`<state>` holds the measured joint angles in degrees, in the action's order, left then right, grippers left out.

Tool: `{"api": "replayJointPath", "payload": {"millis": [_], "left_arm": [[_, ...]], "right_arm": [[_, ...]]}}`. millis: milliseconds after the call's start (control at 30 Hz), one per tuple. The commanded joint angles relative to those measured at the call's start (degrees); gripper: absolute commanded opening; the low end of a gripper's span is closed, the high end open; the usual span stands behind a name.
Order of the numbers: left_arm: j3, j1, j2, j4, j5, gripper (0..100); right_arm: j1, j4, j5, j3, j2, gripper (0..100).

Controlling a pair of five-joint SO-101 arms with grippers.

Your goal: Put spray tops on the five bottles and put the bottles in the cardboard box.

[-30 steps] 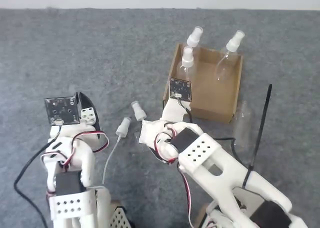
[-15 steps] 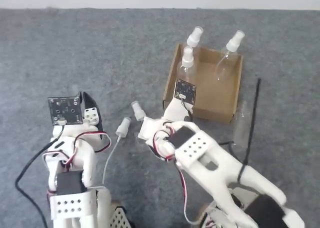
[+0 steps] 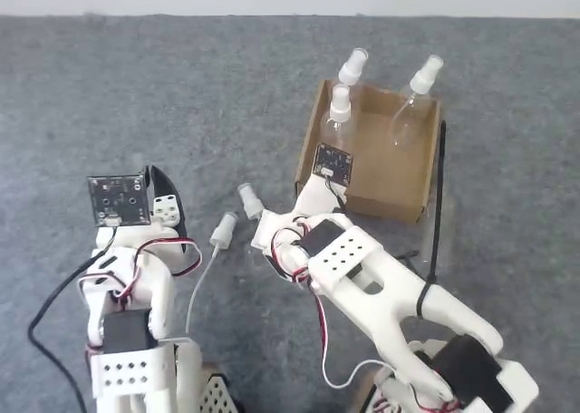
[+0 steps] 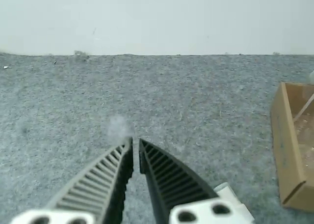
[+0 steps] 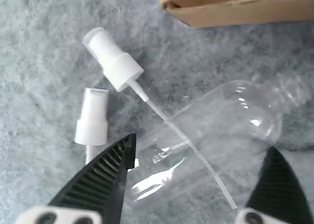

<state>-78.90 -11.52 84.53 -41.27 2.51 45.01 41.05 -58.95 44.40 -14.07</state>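
My right gripper (image 5: 201, 148) is open, low over the carpet, with its jaws on either side of a clear, topless bottle (image 5: 211, 135) lying on its side. Two loose spray tops (image 5: 113, 57) (image 5: 92, 118) lie beside that bottle, and one top's thin tube rests across it. In the high view both tops (image 3: 249, 200) (image 3: 224, 229) sit left of the right arm (image 3: 349, 259). The cardboard box (image 3: 313, 132) holds three bottles with spray tops (image 3: 340, 114) (image 3: 352, 66) (image 3: 412, 96). My left gripper (image 4: 136, 143) is shut on nothing, off to the left of the tops.
Grey carpet covers the table. A black cable (image 3: 435, 205) rises along the box's right side, over the right arm. The box's corner (image 4: 289, 145) appears in the left wrist view, and its edge (image 5: 235, 5) in the right wrist view. A white wall lies beyond the carpet.
The right arm has swung its base end leftward, and the black cable has moved left with it. The left arm shifted slightly early on, then stayed still.
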Motion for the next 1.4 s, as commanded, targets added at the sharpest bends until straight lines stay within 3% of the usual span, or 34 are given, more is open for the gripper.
{"api": "replayJointPath", "payload": {"millis": [0, 133, 600, 1000, 1233, 1367], "left_arm": [[1.3, 0.3, 0.9, 1.8, 0.2, 1], [1.3, 0.3, 0.9, 1.8, 0.2, 1], [1.3, 0.3, 0.7, 1.8, 0.2, 1], [1.3, 0.4, 0.6, 1.8, 0.3, 1], [1.3, 0.4, 0.6, 1.8, 0.3, 1], [1.3, 0.4, 0.6, 1.8, 0.3, 1]], "right_arm": [[-2.3, 3.1, 6.2, -2.6, -0.6, 21.0], [-3.2, 8.9, 15.3, -2.5, -0.6, 14.8], [-3.5, 34.9, 44.1, -9.2, -6.5, 14.9], [-3.6, 35.6, 59.0, -9.1, -7.1, 15.0], [-3.5, 36.0, 59.7, -12.0, -7.5, 15.0], [-3.6, 41.8, 66.5, -18.1, -7.5, 15.0]]}}
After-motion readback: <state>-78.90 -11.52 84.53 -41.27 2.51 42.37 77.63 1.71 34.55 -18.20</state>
